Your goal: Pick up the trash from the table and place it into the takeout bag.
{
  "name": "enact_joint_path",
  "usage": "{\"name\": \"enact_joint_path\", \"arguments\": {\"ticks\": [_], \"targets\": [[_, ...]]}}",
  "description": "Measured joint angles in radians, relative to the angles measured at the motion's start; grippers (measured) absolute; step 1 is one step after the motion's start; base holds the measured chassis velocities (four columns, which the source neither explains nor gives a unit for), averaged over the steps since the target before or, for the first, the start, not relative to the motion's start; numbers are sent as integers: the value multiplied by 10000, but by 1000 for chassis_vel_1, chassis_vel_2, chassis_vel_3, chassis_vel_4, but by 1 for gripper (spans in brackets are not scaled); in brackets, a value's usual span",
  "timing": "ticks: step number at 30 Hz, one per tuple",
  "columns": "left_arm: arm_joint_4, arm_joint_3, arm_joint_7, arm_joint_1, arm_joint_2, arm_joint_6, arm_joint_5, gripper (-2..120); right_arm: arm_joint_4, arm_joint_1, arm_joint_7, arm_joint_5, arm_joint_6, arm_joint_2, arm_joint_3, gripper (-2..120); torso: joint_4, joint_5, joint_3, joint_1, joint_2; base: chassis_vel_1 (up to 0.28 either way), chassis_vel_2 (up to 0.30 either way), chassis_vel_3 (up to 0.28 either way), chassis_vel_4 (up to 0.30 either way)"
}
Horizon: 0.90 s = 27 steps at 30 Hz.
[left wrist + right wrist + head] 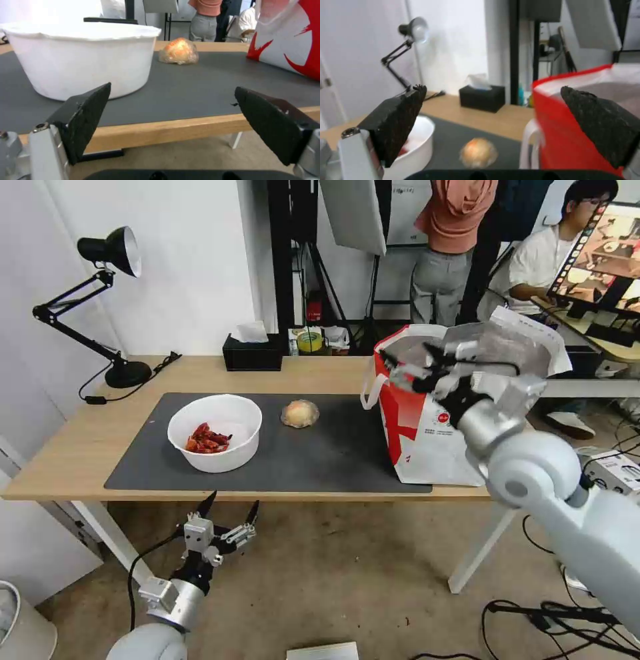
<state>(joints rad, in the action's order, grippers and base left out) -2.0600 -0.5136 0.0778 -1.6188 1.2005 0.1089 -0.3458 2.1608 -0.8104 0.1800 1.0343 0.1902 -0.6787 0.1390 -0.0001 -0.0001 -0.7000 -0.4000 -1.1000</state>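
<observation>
Trash items are lying on the dark grey mat (333, 453) of the table (73, 447): a white round bowl (215, 432) holding red shell scraps (207, 439) is sitting toward the mat's left end, and a tan plastic-wrapped ball (300, 414) is resting near the mat's far edge, well apart from the bowl. The takeout bag (427, 433) is standing upright at the mat's right end, close to the tabletop's front edge, its mouth gaping and its foil lining (507, 347) showing.

Right gripper (408, 365) is hovering at the bag's near rim, above the mouth — jaws spread wide, nothing between them. In the right wrist view the two black pads (396, 122) are framing the ball and the bag's red wall.

Left gripper (230, 509) is hovering just off the tabletop's front edge, in front of the bowl — jaws parted and empty.

At the tabletop's far edge a black tissue box (253, 352) is sitting; a black desk lamp (110, 307) is occupying the far left corner.
</observation>
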Motion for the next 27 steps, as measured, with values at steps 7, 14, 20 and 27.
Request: {"name": "enact_joint_path", "arguments": {"ticks": [7, 14, 20, 27], "targets": [[-13, -92, -7, -8, -44, -10, -52, 100, 573, -1520, -421, -560, -45, 158, 535, 100, 0, 0, 1, 0, 0, 0, 0, 0, 0], [-8, -76, -6, -7, 43, -10, -47, 100, 672, -2675, -568, -1237, -473, -75, 661, 100, 2, 0, 0, 0, 0, 0, 0, 0, 0], [36, -157, -3, -66, 41, 16, -45, 100, 699, -3866, -491, -2071, -935, -407, 860, 100, 1, 1, 0, 1, 0, 0, 0, 0, 0], [58, -168, 22, -131, 113, 46, -30, 100, 592, -5233, -298, -3383, -1784, -1029, 976, 100, 1, 0, 0, 1, 0, 0, 0, 0, 0]]}}
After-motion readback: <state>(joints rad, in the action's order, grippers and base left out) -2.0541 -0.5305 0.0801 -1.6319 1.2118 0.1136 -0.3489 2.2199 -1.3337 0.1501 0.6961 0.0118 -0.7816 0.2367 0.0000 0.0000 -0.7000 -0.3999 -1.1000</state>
